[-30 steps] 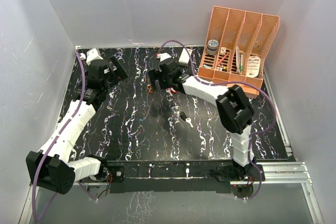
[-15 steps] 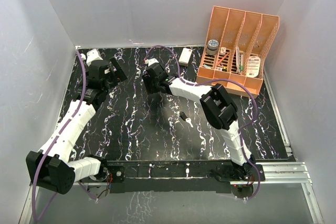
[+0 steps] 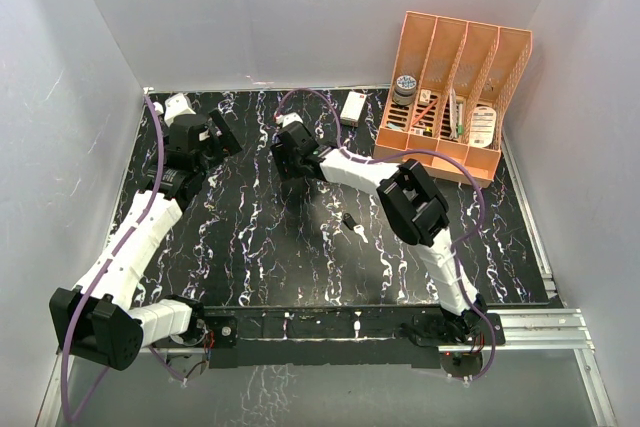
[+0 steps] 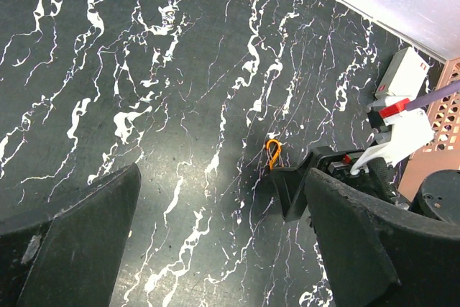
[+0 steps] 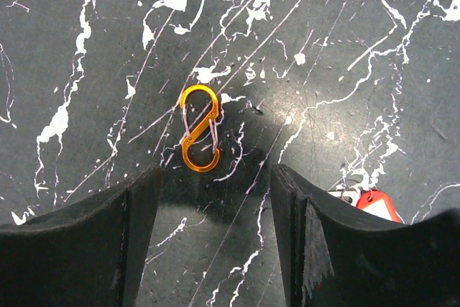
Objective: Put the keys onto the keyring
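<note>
The keyring is an orange S-shaped clip lying flat on the black marbled table. It also shows in the left wrist view; the right arm hides it in the top view. My right gripper is open and empty just above the table, its fingers either side of the spot right below the clip. In the top view it is at the back centre. The red-headed key lies beside the right finger. The black-headed key lies mid-table. My left gripper is open and empty at the back left.
A white rectangular box lies at the table's back edge. An orange file organiser with several items stands at the back right. White walls close in the table on three sides.
My right gripper has moved left and down over the keyring, which it now hides in the top view. The left arm and the black-headed key have not moved.
</note>
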